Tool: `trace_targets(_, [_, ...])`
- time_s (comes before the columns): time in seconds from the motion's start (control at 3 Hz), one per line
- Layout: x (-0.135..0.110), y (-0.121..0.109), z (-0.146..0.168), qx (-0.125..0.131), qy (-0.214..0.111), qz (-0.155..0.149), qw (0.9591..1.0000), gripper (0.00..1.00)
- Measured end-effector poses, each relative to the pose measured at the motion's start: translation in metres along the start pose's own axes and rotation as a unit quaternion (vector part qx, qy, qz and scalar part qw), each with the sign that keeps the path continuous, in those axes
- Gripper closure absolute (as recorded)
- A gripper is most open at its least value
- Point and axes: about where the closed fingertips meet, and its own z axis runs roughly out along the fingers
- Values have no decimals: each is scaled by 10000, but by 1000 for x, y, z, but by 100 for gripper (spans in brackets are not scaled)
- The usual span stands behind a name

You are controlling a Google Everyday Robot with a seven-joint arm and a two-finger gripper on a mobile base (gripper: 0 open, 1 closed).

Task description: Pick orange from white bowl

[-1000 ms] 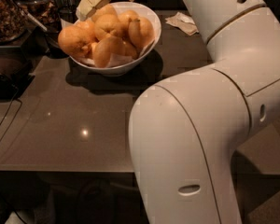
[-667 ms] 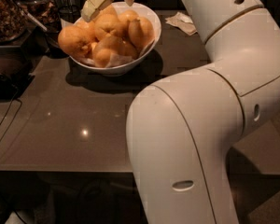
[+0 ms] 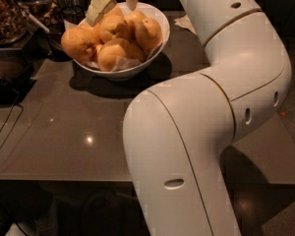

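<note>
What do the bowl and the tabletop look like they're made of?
White bowl: glazed ceramic, probably; smooth glossy wall. Table: dark polished stone or laminate, unclear; it mirrors a light spot. The gripper hangs open over the oranges at the bowl's far side.

Dim, table [image 3: 54, 132] glare, lit gripper [image 3: 113, 10] over bowl [image 3: 130, 72]

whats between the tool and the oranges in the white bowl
Nothing, in the camera view: the open tool hangs over the white bowl, fingertips right at the top orange.
</note>
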Motion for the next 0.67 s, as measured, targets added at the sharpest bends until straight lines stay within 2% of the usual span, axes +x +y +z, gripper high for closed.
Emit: trace_targets(0.67, [6,-5,21,-46,231,108,9997,30])
